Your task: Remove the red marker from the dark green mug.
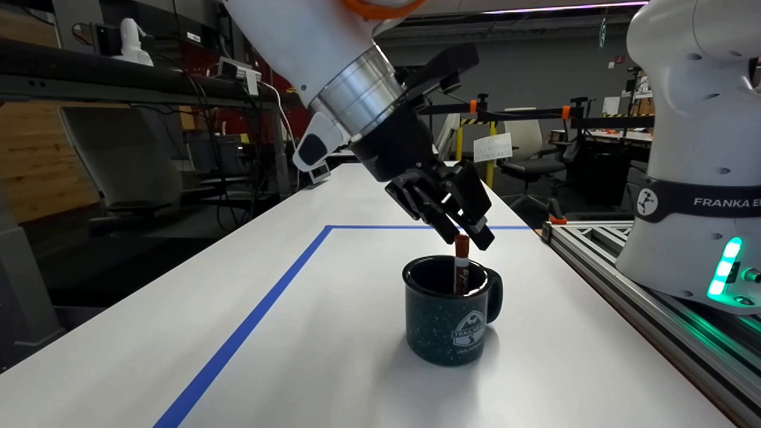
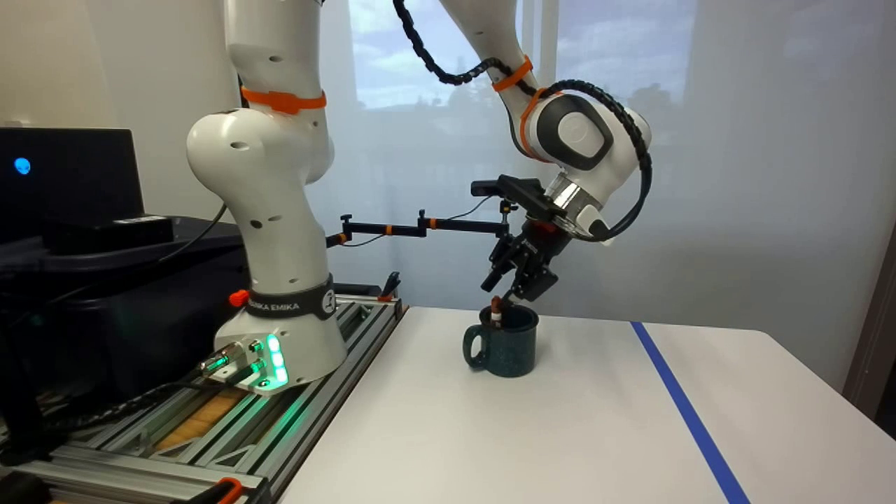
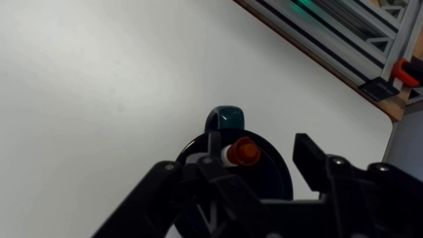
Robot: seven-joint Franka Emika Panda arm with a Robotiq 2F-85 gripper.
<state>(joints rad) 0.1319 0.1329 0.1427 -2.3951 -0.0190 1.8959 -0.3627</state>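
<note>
Your tool [image 3: 258,145] is spread well apart with nothing gripped, its fingers [image 3: 307,162] appearing on either side of the red marker [image 3: 244,152] in the wrist view; whether the nearer one touches it cannot be told. Reading left to right in an exterior view, you have blue tape [image 1: 257,315] on the white tabletop [image 1: 297,380], then the dark green mug [image 1: 440,330], upright, pale logo showing on its wall, with the marker standing inside, its capped end above the rim near the tool, then the mug's handle [image 1: 496,297], and lastly your white robot base [image 1: 684,258].
</note>
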